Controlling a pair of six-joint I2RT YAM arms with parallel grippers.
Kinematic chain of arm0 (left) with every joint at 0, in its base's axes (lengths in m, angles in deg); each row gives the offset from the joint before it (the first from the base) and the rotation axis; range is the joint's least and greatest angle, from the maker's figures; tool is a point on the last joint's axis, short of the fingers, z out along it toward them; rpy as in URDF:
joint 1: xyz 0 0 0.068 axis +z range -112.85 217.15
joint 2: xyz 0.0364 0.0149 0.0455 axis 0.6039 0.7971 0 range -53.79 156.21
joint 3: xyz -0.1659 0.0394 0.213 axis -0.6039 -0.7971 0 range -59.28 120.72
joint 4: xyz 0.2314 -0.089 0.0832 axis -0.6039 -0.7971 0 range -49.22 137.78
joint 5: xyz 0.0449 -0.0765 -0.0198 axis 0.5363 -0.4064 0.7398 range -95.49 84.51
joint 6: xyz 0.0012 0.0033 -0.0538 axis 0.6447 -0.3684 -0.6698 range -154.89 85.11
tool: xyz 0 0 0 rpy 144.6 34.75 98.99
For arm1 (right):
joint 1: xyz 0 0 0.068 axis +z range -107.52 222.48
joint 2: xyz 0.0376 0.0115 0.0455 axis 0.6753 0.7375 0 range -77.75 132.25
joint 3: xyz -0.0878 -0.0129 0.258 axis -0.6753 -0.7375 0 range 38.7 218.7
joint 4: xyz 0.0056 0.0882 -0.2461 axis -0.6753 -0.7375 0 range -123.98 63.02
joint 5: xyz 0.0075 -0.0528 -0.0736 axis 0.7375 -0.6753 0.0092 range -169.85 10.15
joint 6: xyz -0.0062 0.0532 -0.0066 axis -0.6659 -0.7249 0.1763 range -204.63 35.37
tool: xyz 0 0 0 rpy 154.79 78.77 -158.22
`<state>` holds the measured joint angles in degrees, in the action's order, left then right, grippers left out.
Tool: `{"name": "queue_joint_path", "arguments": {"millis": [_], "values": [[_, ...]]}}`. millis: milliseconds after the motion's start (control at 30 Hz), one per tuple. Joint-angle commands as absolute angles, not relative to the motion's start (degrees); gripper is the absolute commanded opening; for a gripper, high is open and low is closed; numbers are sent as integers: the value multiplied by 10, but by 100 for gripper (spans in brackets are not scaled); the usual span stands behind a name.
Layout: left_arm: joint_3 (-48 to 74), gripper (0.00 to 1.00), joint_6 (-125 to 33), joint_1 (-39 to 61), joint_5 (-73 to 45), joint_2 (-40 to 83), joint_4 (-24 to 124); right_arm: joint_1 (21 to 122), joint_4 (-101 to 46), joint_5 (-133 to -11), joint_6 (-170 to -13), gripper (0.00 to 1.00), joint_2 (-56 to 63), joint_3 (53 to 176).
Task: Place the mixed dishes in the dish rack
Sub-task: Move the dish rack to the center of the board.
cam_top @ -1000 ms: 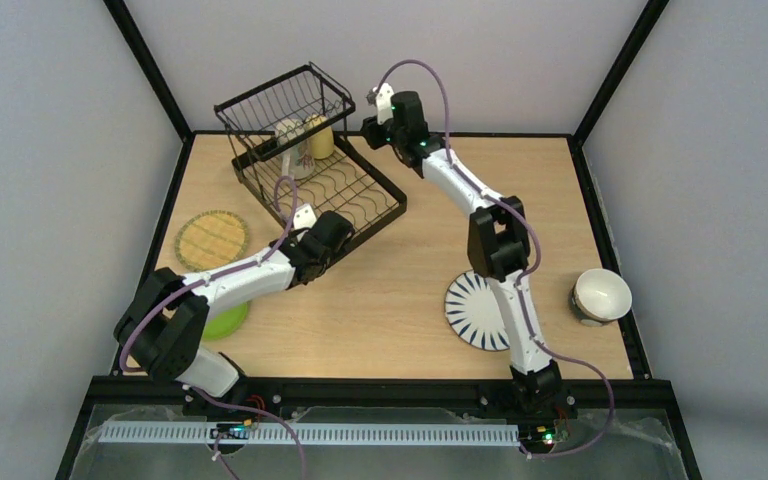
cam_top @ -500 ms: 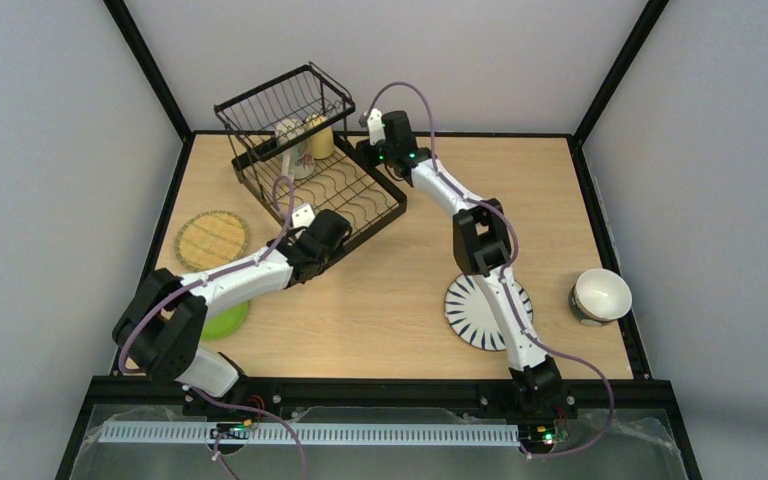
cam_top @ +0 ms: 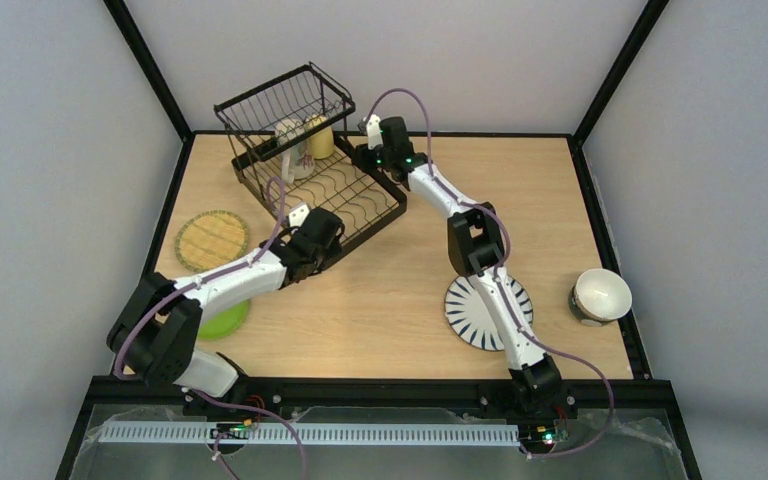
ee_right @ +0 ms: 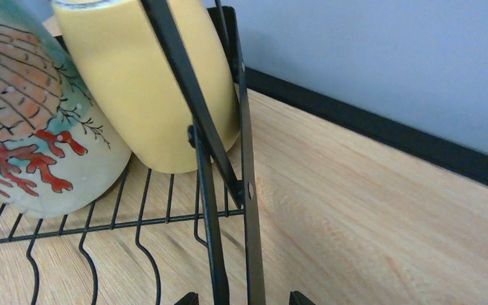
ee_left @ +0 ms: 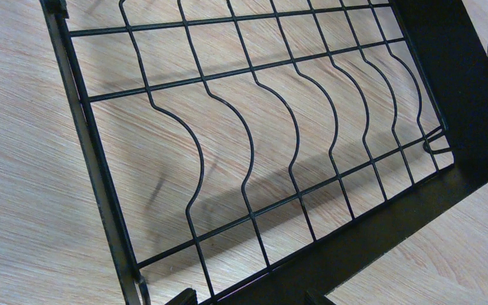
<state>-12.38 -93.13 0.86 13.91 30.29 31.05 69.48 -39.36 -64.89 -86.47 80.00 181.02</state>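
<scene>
Right wrist: yellow mug (ee_right: 127, 89) cropped, partly behind dish rack (ee_right: 208, 166) wire.

I see the dish rack (cam_top: 365, 205) far-left on the table (cam_top: 400, 290), a mug (cam_top: 292, 148) and a second mug (cam_top: 321, 138) in its far end; one plate (cam_top: 212, 240) left of it, another plate (cam_top: 470, 312) front-right, bowl (cam_top: 601, 295) far right.

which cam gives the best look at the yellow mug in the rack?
Right wrist: the yellow mug fills the upper left, close up, inside the dish rack beside the beige mug, one rack bar crossing it. Top external shows it small, at the rack's far end. Left wrist shows only rack dividers, no mug.
</scene>
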Motion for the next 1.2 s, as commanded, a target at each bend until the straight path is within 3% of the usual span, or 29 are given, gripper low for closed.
{"name": "queue_joint_path", "arguments": {"millis": [0,67,100,233,1167], "values": [[-198,99,-920,11,68,331,57,693,-390,-641,-880,74,825,1840],[-192,99,-917,11,70,328,55,693,-391,-641,-880,65,826,1841],[-187,99,-915,11,71,328,55,693,-390,-642,-882,55,826,1841],[-174,99,-911,11,76,328,52,693,-392,-658,-888,2,827,1843],[-202,99,-912,12,66,349,81,728,-290,-626,-864,0,733,1846]]}}
